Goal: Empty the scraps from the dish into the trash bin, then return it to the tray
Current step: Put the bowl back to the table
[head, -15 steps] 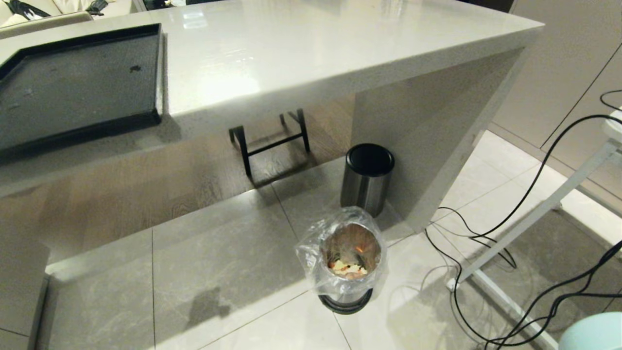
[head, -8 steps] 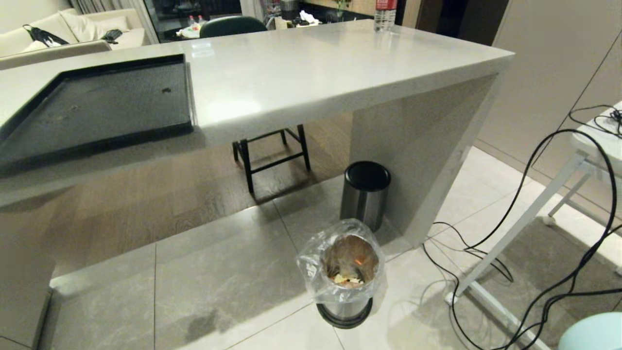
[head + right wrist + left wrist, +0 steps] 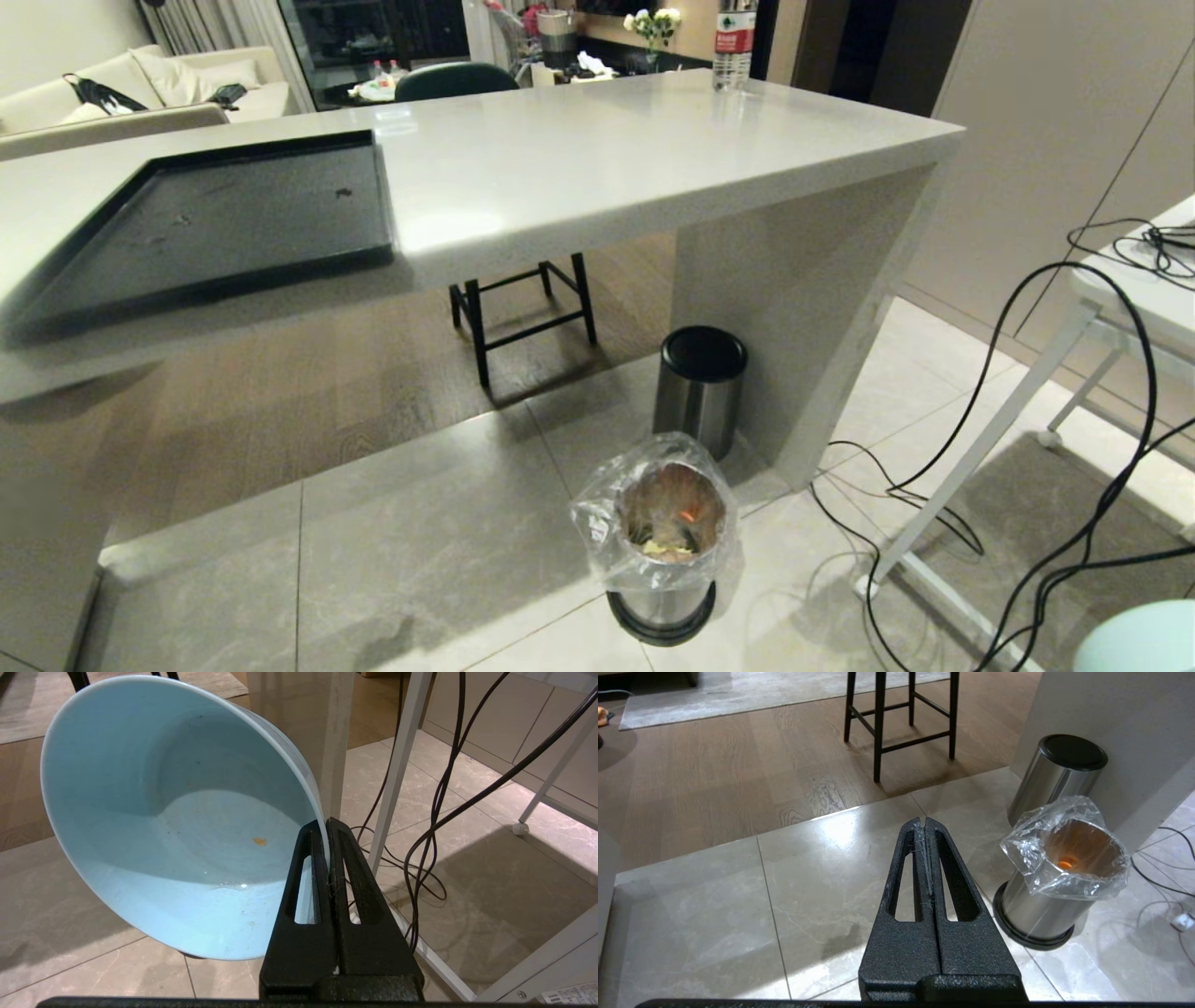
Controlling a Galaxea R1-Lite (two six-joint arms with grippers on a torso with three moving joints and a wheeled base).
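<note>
Right wrist view shows the right gripper (image 3: 327, 828) pinching the rim of the light-blue bowl (image 3: 177, 821). Its two black fingers are closed tight on the thin edge. The bowl is tipped on its side and is almost empty, with one tiny orange bit stuck inside. In the head view, the bowl's rim peeks in at the lower right corner (image 3: 1134, 639). The little steel trash bin (image 3: 665, 597) with the clear bag stands on the floor tiles, and the scraps (image 3: 667, 549) lie inside it. The black-lidded bin (image 3: 698, 378) stands just behind it. The black tray (image 3: 215, 224) sits up on the counter (image 3: 607, 159). The left gripper (image 3: 924, 823) is closed on nothing, hanging above the floor near the trash bin.
</note>
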